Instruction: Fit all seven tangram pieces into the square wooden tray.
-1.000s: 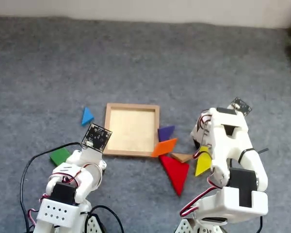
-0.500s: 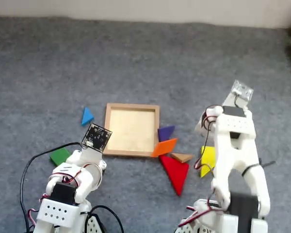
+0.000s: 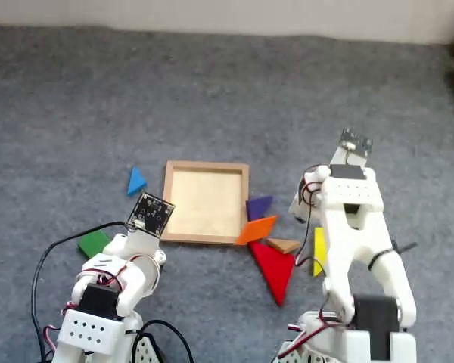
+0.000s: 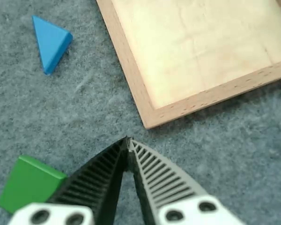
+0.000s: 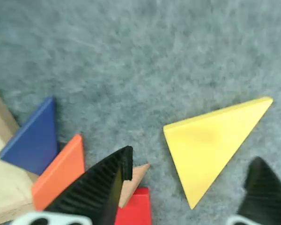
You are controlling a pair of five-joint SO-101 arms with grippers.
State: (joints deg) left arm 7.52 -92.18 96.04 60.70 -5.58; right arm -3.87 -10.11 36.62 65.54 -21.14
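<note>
Right gripper: jaws spread wide, holding nothing
Yellow triangle: on the carpet, between those jaws
Left gripper: jaws pressed together, empty, near the wooden tray corner

Holds the left hand pinched together, tips meeting, pointed down and low. Has the left arm folded back near its base. Holds the right hand spread wide, fingers well apart, pointed down. Has the right arm stretched forward, farther out than the left.
</note>
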